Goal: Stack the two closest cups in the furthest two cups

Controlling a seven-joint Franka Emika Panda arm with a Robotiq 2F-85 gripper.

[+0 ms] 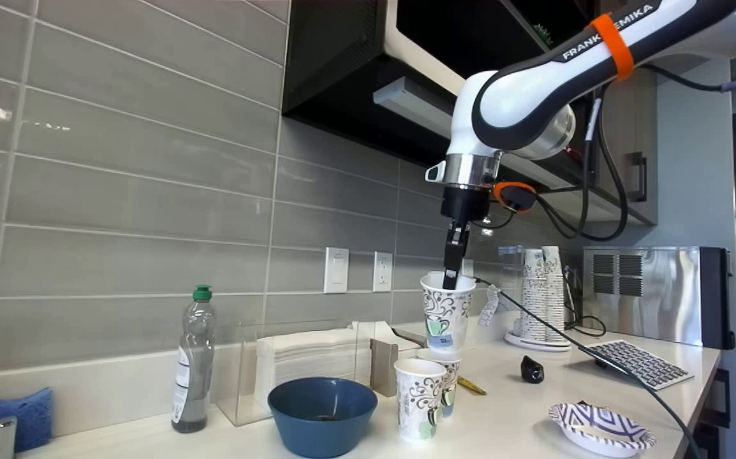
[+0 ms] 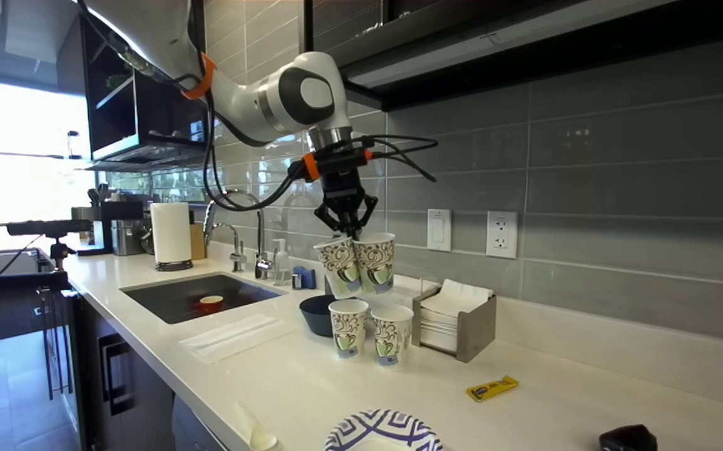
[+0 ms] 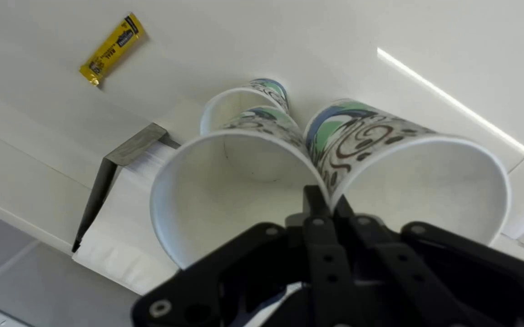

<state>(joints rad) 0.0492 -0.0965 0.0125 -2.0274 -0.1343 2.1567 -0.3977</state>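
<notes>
My gripper (image 1: 449, 280) is shut on the touching rims of two patterned paper cups, with one finger inside each. In an exterior view the held cups are a tilted left cup (image 2: 338, 266) and a more upright right cup (image 2: 375, 263). Both hang in the air side by side. They also fill the wrist view, left cup (image 3: 230, 195) and right cup (image 3: 430, 190), beside the fingertips (image 3: 330, 204). Two like cups stand upright on the counter below, cup (image 2: 349, 329) and cup (image 2: 393, 335). In the wrist view one standing cup (image 3: 225, 109) shows partly; the other is hidden.
A blue bowl (image 1: 322, 417) stands beside the standing cups. A napkin holder (image 2: 480, 329) is close behind them, by the wall. A yellow packet (image 2: 492, 388), a paper bowl (image 1: 601, 430) and a black object (image 1: 532, 370) lie on the counter. A cabinet (image 1: 342, 83) hangs above.
</notes>
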